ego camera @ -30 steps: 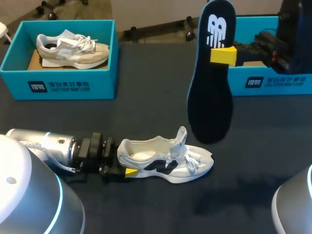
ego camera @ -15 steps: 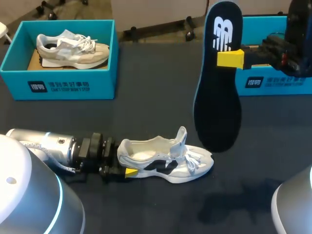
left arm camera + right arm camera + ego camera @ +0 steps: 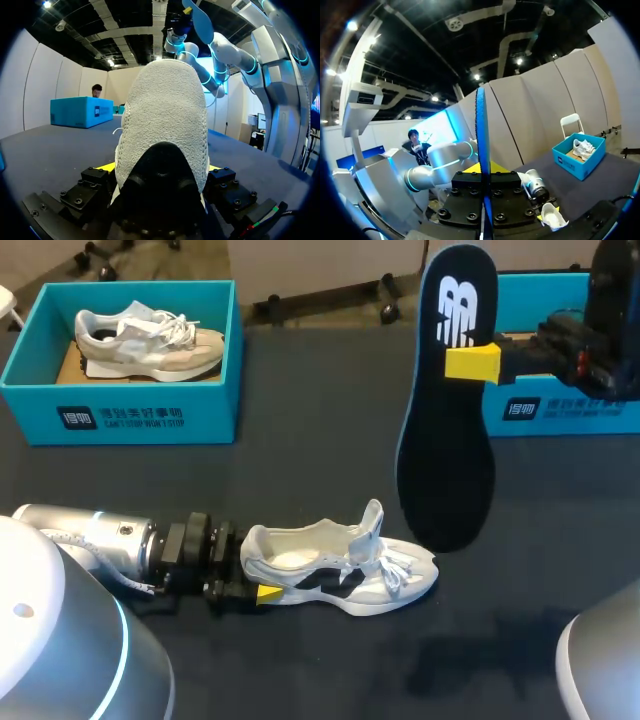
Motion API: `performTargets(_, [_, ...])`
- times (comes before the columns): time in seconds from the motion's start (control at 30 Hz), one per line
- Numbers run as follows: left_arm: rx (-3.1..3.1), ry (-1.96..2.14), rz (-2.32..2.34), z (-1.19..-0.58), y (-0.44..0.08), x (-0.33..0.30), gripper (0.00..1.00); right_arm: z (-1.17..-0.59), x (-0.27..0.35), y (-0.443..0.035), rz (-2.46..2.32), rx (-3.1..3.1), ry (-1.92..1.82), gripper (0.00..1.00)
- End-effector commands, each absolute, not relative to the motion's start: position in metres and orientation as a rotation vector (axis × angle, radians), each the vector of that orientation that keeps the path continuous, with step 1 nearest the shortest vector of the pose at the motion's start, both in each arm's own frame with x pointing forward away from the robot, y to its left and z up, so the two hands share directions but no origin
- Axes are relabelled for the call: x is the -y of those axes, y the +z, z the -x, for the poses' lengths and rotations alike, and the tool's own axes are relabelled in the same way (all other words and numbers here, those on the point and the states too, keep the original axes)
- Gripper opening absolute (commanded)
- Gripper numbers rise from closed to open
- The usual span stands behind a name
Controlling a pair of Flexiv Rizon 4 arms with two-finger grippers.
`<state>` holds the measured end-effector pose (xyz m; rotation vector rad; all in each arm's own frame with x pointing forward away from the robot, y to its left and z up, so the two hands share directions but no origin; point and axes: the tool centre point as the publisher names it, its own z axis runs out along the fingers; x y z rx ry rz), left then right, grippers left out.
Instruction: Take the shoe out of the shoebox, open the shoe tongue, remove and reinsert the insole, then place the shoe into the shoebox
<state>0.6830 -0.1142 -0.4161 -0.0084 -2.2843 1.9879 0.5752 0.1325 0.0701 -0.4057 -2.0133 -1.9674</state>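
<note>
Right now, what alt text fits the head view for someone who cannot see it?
The right pincer holds a dark insole upright above the black table, while the left pincer grips the heel of a white shoe resting on it. A teal shoebox at far left holds another shoe.

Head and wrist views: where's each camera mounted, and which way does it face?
Head: fixed above and behind, looking down on the table; both arms show, left hand shut on the shoe heel, right hand holding the insole up.
Left wrist: on the left arm, looking along the shoe; its hand grips the heel.
Right wrist: on the right arm, looking along the insole's edge toward the left arm.
Shared: all three show shoe and insole.
</note>
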Motion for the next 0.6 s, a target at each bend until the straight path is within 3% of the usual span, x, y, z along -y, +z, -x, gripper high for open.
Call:
performTargets(0.03, [2.284,1.989,0.008,-0.683,-0.416,0.115,0.00,-0.579,-0.135,0.070,0.400,2.015,-1.961,0.00])
performTargets(0.13, [2.286,1.989,0.006,-0.683,-0.416,0.114,0.02,-0.579,-0.135,0.070,0.400,2.015,-1.961,0.00])
performTargets(0.17, [2.288,1.979,0.006,-0.683,-0.416,0.114,0.20,-0.579,-0.135,0.070,0.400,2.015,-1.961,0.00])
performTargets(0.2, [2.290,1.978,0.005,-0.682,-0.416,0.112,1.00,-0.579,-0.135,0.070,0.400,2.015,-1.961,0.00])
performTargets(0.6, [2.392,1.901,0.003,-0.686,-0.414,0.091,1.00,-0.579,-0.135,0.070,0.400,2.015,-1.961,0.00])
